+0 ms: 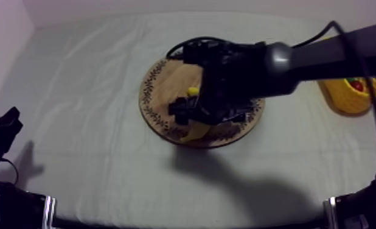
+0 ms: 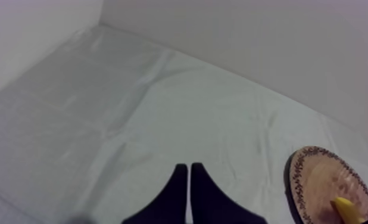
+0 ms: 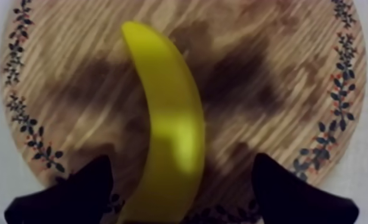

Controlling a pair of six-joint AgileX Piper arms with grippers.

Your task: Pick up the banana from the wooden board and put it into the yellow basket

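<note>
Right hand [image 3: 181, 159] released, fingers [image 3: 79, 190] spread wide, one on each side of the banana [image 3: 168, 119], neither touching it as far as I can see. Banana lies flat on the wooden board [image 3: 270, 65], pointing lengthwise away from the hand, its curve bowing to one side. From above, the right arm [image 1: 324, 55] reaches in from the upper right over the board, with yellow poking out beneath it at both ends. Well apart, at the right edge of the desk [image 1: 87, 79], sits the yellow basket [image 1: 342, 100] with a small red fruit [image 1: 356, 85] in it. Left hand [image 2: 189, 182] clenched on nothing, fingers together as a wedge, parked low at its own side over bare desk, no part in this. Step in hand, my read: final descent and grasp. To do it well, come straight down until the tips almost meet the wood. Keep the banana centred so both fingers land together, otherwise it will likely swivel or skid on the smooth board. Close across the narrow width, not along it. The grip looks nearer one end than the middle, so expect the far end to droop. Squeeze firmly, since a slick curved toy could squirt out. Lift clear of the board before swinging toward the basket.
</note>
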